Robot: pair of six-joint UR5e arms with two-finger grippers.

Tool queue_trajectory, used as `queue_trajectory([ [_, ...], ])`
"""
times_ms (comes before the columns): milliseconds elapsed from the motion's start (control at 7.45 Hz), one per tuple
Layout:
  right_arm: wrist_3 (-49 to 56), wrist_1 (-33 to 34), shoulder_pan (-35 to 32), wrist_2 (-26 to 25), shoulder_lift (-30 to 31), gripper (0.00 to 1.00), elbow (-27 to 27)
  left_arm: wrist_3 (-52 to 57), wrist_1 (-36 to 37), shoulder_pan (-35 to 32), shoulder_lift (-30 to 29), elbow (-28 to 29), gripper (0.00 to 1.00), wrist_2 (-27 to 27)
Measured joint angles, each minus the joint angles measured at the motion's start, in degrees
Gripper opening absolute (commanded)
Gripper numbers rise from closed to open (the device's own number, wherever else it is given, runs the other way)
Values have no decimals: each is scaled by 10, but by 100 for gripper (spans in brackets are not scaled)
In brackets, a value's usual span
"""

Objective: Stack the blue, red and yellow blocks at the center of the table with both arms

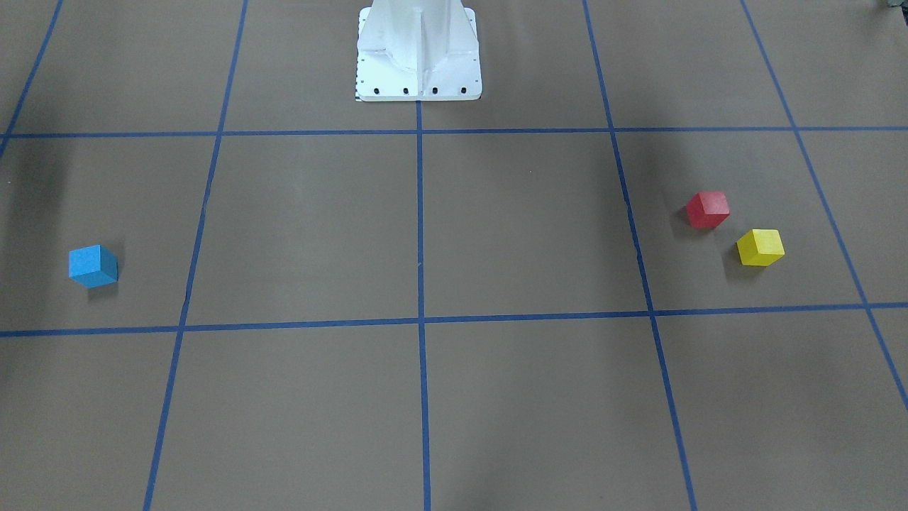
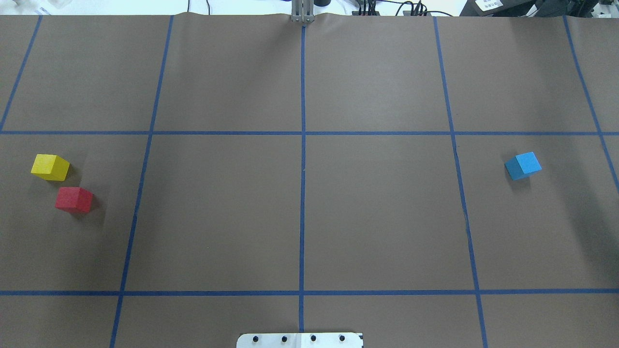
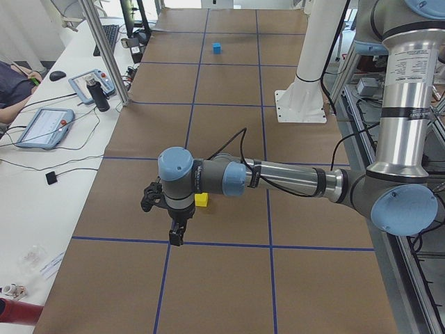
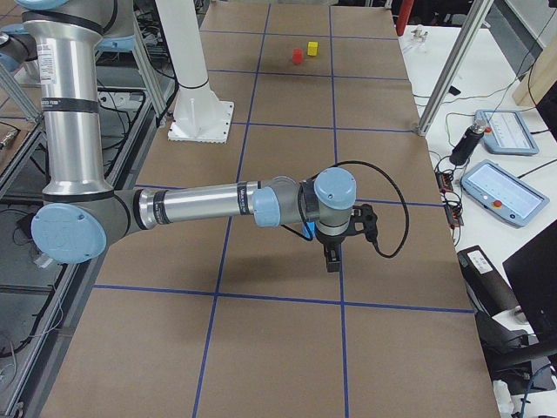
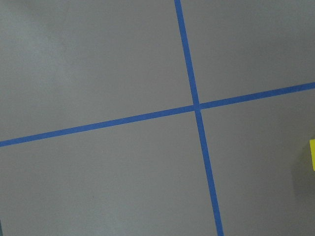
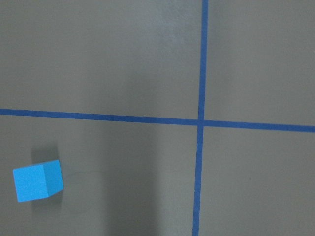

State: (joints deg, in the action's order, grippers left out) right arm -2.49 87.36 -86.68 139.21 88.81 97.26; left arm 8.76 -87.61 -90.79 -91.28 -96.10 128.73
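Can't tell if my left gripper [image 3: 178, 235] or right gripper [image 4: 331, 259] is open, tbh, but neither is gripping anything.

The left end effector [image 3: 176, 239] hangs above the counter [image 2: 217, 217] out toward its left end. Two blocks lie inward of it, toward the middle, both well short of the centre line. The farther block [image 2: 50, 167], the one farther from the robot, lies closest to that end effector. The nearer block [image 2: 73, 199] lies just beside it but apart, closer to the pedestal base [image 2: 300, 340] and a little more inward. The right end effector [image 4: 331, 259] hangs over the opposite end, with the lone block [image 2: 523, 165] on the counter just inward of it, well apart from the pair.
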Motion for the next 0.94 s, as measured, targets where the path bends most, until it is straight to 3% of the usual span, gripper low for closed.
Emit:
queue_trajectory([
  [402,-80,-90,95,10,-1,99,-6,-1,-5,2,0,-3,100,1],
  [671,-153,-145,162,-27,-4,99,-12,-3,-4,10,2,-3,100,-1],
  [939,-189,-157,195,-58,-22,99,-36,-3,-4,12,3,-2,100,-4],
])
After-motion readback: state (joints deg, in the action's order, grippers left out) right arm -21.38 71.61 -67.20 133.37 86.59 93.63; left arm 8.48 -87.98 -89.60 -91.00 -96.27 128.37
